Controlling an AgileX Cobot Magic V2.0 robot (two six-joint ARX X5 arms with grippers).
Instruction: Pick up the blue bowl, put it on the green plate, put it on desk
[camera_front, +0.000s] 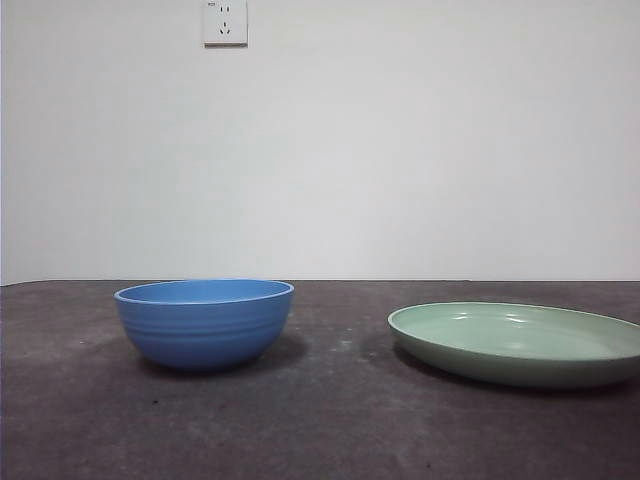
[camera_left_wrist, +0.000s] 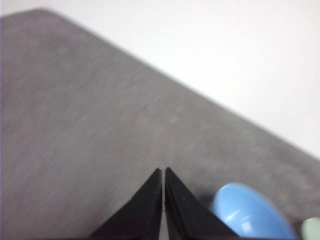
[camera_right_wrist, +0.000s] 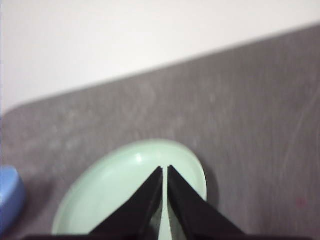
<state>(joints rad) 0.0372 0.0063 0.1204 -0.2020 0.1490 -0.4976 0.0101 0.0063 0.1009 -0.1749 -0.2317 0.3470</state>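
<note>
- I see the blue bowl (camera_front: 204, 323) upright on the bench (camera_front: 320, 420), well apart from the green plate (camera_front: 520, 343), which lies empty.
- My left claw (camera_left_wrist: 163, 172) hangs above bare bench near the bowl, jaws closed together, gripping nothing.
- My right claw (camera_right_wrist: 164, 170) hovers over the plate, likewise closed and empty.
- I judge the bowl rigid, glossy, probably slippery and breakable; I'd pinch its rim, one jaw inside.

I'm seeing soft, even light in the front view; the bowl (camera_front: 204, 322) and plate (camera_front: 517, 343) are casting faint shadows on the worktop (camera_front: 320, 430). Both wrist views are looking blurred and washed out, with small glare spots glinting on the plate.
</note>
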